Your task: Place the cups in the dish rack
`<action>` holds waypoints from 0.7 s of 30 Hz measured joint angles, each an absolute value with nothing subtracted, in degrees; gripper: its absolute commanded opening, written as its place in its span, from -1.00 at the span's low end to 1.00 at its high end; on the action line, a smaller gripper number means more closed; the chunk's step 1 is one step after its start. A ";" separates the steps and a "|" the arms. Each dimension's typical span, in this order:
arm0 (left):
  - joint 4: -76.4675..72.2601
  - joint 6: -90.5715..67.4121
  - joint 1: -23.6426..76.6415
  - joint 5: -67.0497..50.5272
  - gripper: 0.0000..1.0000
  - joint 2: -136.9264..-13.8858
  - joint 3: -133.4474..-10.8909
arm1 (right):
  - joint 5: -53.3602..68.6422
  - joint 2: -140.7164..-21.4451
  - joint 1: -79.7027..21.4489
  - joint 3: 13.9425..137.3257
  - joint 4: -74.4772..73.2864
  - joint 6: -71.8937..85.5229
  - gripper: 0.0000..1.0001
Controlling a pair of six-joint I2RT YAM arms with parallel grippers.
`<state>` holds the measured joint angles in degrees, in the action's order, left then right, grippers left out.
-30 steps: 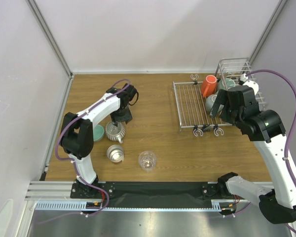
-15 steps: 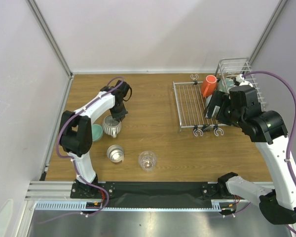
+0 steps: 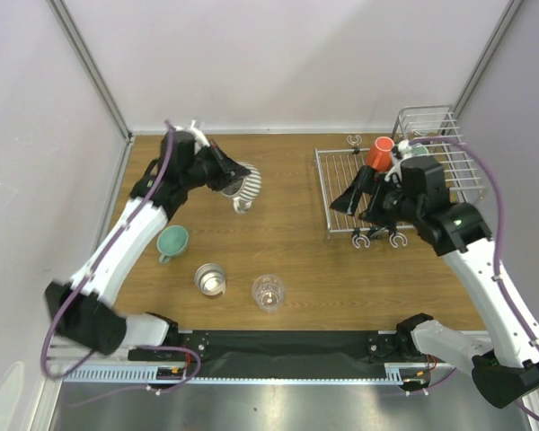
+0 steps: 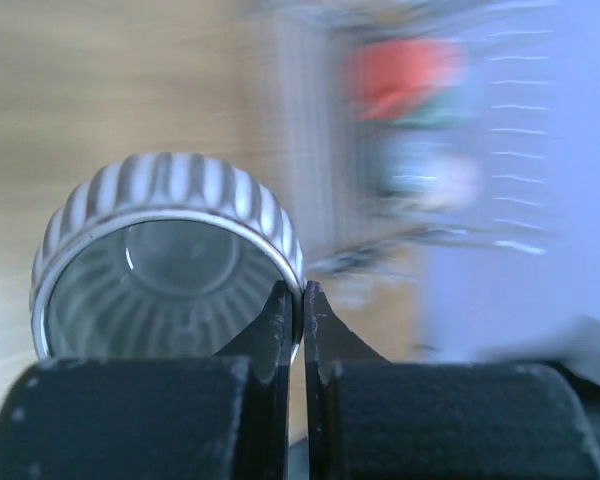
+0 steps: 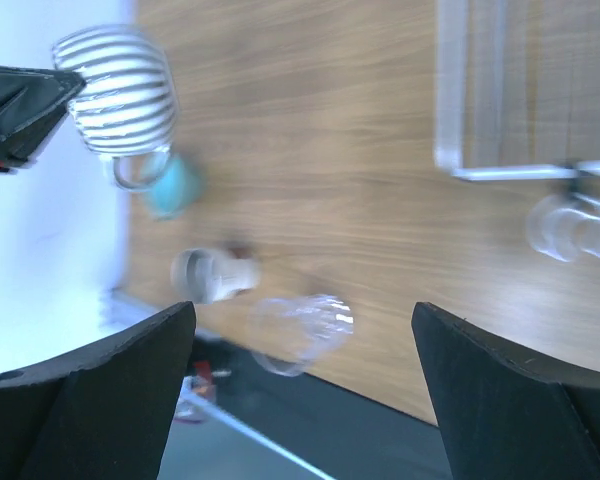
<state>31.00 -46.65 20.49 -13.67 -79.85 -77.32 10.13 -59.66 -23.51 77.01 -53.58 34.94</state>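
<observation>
Left wrist view: pinching ribbed cup [image 4: 165, 270] by its rim with left claw [image 4: 302, 300], aloft over counter [image 3: 287, 251], well apart from dish rack [image 3: 341, 189]. Holding right claw [image 5: 302, 312] spread wide over rack's flat tray. Resting on counter: teal mug [image 3: 172, 241], steel cup [image 3: 210, 278], clear glass [image 3: 269, 292].

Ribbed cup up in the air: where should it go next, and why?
Probably carry it right, toward the rack. The left gripper is shut on the rim of the ribbed cup, which hangs clear of the table, and the rack's flat grid shows bare wires.
</observation>
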 measured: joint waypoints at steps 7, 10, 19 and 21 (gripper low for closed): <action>-2.55 -66.13 21.63 -26.46 -0.99 -66.61 -58.24 | 25.87 -59.11 -24.43 65.30 -34.57 43.20 0.99; -11.42 -72.44 23.42 -27.66 -0.99 -66.63 -55.13 | 29.74 -59.13 -25.28 64.77 -28.47 45.21 0.99; -31.77 -85.47 29.43 -27.29 -0.99 -67.51 -54.11 | 36.60 -60.27 -28.49 64.79 -15.44 47.68 0.89; -34.46 -86.94 30.72 -27.16 -0.99 -68.36 -54.19 | 37.26 -60.90 -28.51 64.79 -14.15 48.10 0.85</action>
